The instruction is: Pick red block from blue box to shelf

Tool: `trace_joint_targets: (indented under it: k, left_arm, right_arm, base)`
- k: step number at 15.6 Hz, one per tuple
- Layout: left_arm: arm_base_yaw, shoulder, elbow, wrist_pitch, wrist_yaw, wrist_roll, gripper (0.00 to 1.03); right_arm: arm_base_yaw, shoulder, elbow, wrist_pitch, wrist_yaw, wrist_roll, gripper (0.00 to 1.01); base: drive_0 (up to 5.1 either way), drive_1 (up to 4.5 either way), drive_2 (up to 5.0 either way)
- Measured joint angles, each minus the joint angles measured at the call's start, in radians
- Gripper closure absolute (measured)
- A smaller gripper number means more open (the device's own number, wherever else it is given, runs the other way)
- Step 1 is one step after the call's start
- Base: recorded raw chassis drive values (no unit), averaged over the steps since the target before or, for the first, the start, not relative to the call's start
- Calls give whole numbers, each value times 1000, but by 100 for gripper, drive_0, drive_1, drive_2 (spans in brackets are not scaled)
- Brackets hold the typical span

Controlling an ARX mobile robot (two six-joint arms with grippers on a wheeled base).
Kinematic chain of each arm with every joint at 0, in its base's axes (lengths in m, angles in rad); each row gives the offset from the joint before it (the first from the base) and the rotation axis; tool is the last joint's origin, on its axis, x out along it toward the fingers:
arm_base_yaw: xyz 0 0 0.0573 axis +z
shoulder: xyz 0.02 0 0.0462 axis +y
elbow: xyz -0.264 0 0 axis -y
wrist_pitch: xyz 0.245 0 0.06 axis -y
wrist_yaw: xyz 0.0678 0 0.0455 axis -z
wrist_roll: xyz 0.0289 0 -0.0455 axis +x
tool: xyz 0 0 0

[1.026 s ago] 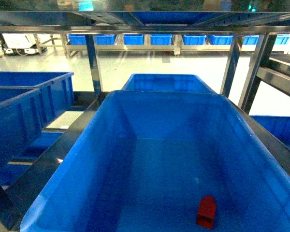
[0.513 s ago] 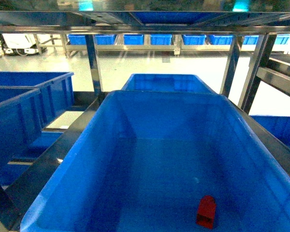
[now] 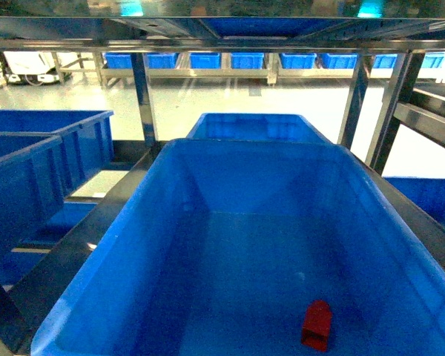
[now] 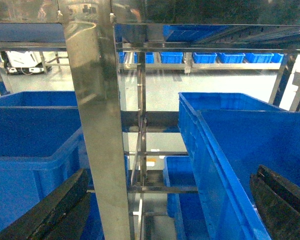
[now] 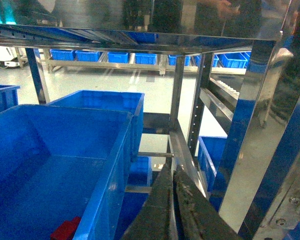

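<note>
Pale glossy floor [image 3: 230, 96] beyond the rack, with a far row of blue bins [image 3: 246, 60] on a low frame, washed out by glare. Closer, the stainless shelf [image 3: 143, 89], its uprights and top rail cutting across every view. Resting on its tier, the big blue box [image 3: 230, 245], near edge cropped by the bottom of the head view. Lying on the box floor toward the near right corner, the red block [image 3: 317, 325], apart from the walls; only a corner of it peeking in at the bottom of the right wrist view [image 5: 66, 232]. Left gripper [image 4: 165, 210] outside the box's left wall, dark fingers [image 4: 55, 210] spread wide, nothing between them. Right gripper [image 5: 172, 210] beside the box's right wall, jaws pressed together, clasping nothing. Neither arm visible from the head camera. More blue crates [image 3: 37, 170] to the left, partly cut off.
</note>
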Motion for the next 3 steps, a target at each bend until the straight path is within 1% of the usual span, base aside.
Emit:
trace_joint_targets:
  k: [1, 2, 3]
  left_arm:
    - [0, 0, 0, 0, 0, 0, 5]
    - [0, 0, 0, 0, 0, 0, 5]
    - [0, 0, 0, 0, 0, 0, 5]
  right_arm:
    - [0, 0, 0, 0, 0, 0, 90]
    - [0, 0, 0, 0, 0, 0, 79]
    - [0, 0, 0, 0, 0, 0, 56]
  base:
    - [0, 0, 0]
    - [0, 0, 0]
    - [0, 0, 0]
